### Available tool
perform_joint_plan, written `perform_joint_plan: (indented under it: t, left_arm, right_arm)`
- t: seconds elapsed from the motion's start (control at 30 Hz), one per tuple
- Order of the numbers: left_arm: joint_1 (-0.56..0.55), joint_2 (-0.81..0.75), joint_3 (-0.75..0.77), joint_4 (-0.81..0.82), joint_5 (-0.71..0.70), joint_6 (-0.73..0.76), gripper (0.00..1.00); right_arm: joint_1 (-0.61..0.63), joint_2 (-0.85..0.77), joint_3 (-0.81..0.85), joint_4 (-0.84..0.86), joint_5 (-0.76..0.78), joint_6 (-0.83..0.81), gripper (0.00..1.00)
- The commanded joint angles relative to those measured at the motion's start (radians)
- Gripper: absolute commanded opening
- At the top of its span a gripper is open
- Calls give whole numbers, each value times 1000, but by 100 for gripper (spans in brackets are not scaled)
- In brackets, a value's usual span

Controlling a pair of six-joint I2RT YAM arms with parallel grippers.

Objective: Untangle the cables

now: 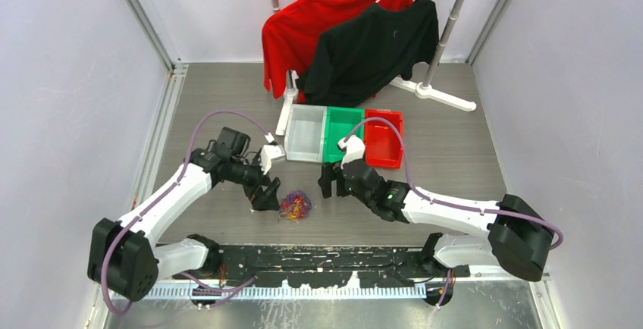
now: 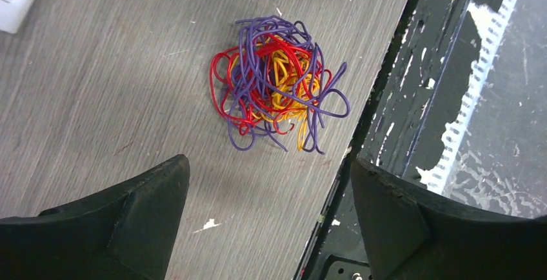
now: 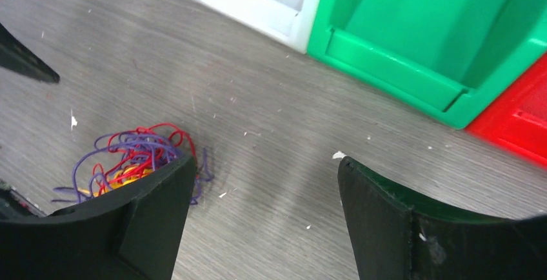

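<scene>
Cables [image 2: 277,83] are lying as one tangled ball on the desk [image 2: 97,86], just ahead of the left gripper [image 2: 268,170], which is gaping wide and empty. The right gripper [image 3: 266,167] is also standing apart, empty, and one of its fingers [image 3: 142,215] is hiding part of the ball.

The cables [image 2: 277,83] formed one small, loose ball of very thin wires in purple, red and yellow-orange, all wound through one another. Purple strands wrapped the outside, red loops bulged along one side and across the top, and the yellow-orange wires were bunched mostly in the middle. The ball lay on the grey, wood-grained tabletop [image 2: 97,99], close to its near edge, fully tangled, with every strand caught in the one knot and only a few purple loops and purple and yellow ends straggling a little way out onto the wood.
</scene>
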Motion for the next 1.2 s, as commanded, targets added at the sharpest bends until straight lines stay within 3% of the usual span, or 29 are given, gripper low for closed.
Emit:
perform_joint_plan:
  t: [0.0,0.33,0.8,1.0,1.17]
  left_arm:
    - [-61,54,-2,66,-57,23,92]
    - [-162,151,3,84,-121,62,77]
    - [-191,203,53,92,-184,66,11]
    - [-191,143,72,64,-162,52,0]
    - [-191,142,85,39,-161,43,0]
  right_arm:
    - [-8,-36,16,31,61,7,85]
    - [-10,-80,22,-14,111,1,75]
    - [-13,-147,-10,-31,123,9,61]
    - [-13,-142,-10,-19,94,11,59]
    - [-12,-139,-6,-8,72,15,57]
